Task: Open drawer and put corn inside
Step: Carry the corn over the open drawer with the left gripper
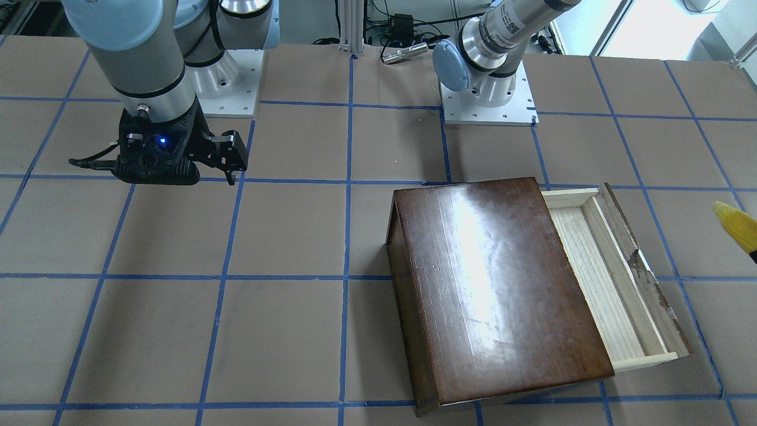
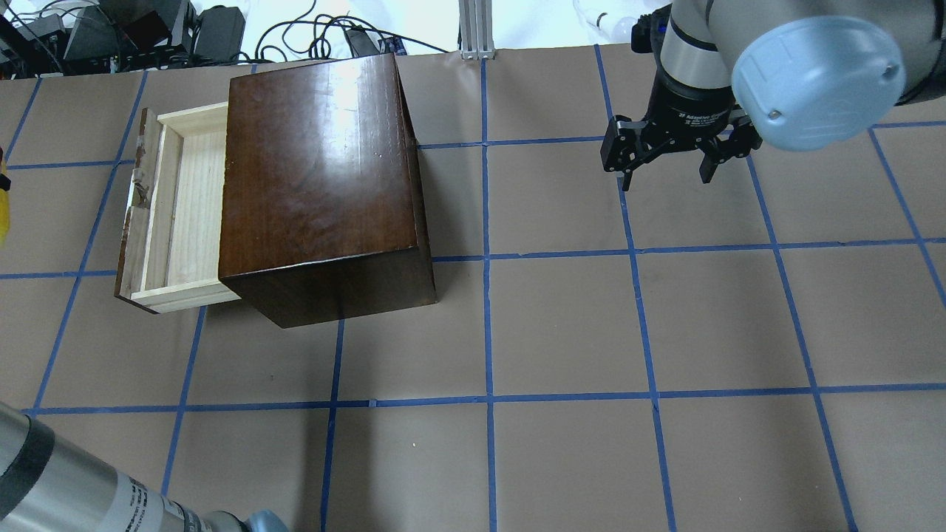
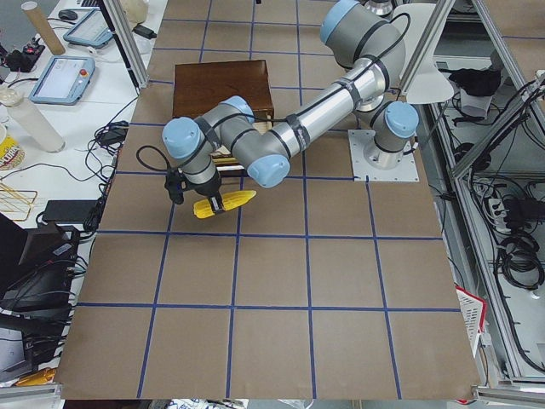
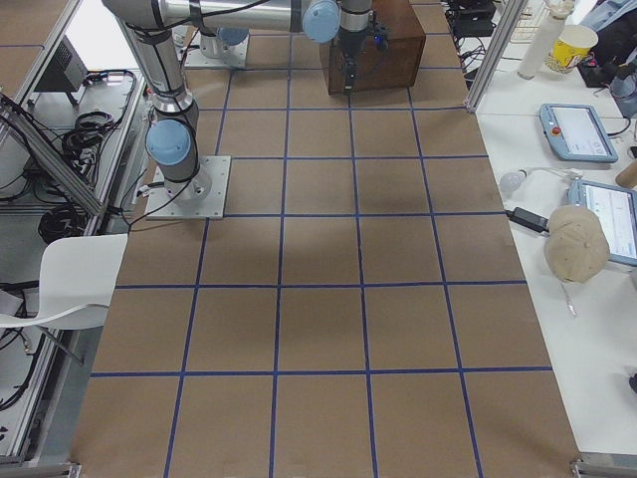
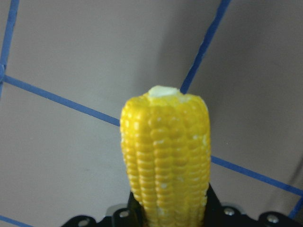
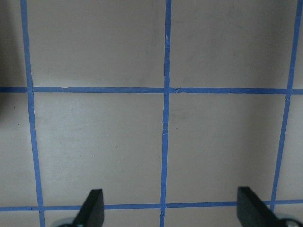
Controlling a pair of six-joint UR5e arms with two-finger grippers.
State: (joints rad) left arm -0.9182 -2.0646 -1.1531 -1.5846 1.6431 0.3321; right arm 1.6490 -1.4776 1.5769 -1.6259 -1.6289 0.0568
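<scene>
Front-facing: drawer [image 1: 597, 278] stands pulled partway out of the box [image 1: 497, 284], pale tray floor showing. Corn [image 1: 736, 226] pokes in at the view's right edge, apart from the chipped front panel.

Overhead: right gripper [image 2: 665, 174] spread wide, nothing between its jaws, above the tabletop [image 2: 562, 325], well apart from the box.

Exterior left: left gripper [image 3: 215, 203] clenched on the corn, cob roughly level, near the drawer's front.

Left wrist: cob juts out of the gripper, tabletop behind it.

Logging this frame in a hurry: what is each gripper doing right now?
The left gripper: closed, holding the corn.
The right gripper: open, holding nothing.
</scene>
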